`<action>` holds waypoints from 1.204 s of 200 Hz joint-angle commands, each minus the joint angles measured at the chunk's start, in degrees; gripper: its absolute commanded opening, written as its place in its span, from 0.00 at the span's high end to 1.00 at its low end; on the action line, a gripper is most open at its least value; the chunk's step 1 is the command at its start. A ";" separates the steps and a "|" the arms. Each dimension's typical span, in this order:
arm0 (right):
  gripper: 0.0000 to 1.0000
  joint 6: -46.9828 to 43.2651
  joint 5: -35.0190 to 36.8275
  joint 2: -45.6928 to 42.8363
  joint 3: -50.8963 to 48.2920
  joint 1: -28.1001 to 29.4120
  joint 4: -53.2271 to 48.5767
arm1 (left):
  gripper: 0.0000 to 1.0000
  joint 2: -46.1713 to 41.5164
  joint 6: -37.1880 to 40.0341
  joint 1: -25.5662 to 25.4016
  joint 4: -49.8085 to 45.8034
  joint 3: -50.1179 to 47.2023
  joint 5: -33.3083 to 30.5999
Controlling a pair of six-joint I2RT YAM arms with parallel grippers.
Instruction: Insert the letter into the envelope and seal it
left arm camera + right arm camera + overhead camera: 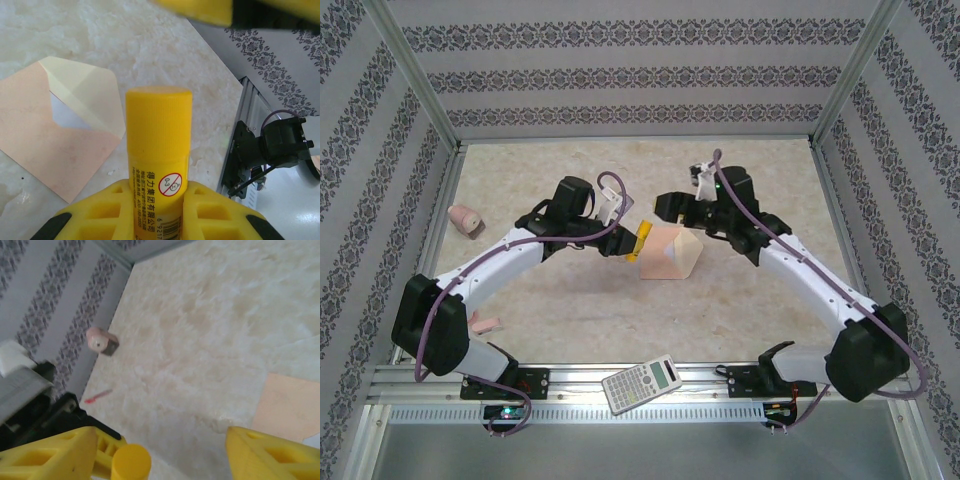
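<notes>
While left jaws clench the glue stick (158, 150), right jaws released (cap not yet between), envelope (55, 150) flap open, tabletop (150, 45) around.

Robot lab test cell, not a lived-in room: bare aluminium frame posts (417, 78) box in the table (620, 320). Its walls are flat panels (640, 70) skinned in striped damask wallpaper, and the top is a marble-look sheet. Two white-and-black arms, left (500, 262) and right (810, 275), are bolted to a slotted metal rail (575, 380) at the near edge, with purple cables (618, 188) looped loose along them and a green LED (506, 411) lit at the left base. A calculator (641, 384) lies on the rail and a small pink object (466, 220) sits by the left wall.
</notes>
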 commanded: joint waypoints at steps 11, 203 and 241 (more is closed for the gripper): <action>0.41 -0.50 0.57 1.95 0.00 2.81 0.37 | 1.00 -0.02 2.29 -0.05 -1.05 2.73 -0.05; 0.50 3.09 -2.87 3.99 -0.54 5.24 3.02 | 1.00 1.82 2.21 -0.02 -0.76 3.24 -0.07; 0.57 3.74 -3.53 4.51 -0.92 5.31 3.79 | 1.00 1.81 1.96 0.01 -0.29 3.44 -0.36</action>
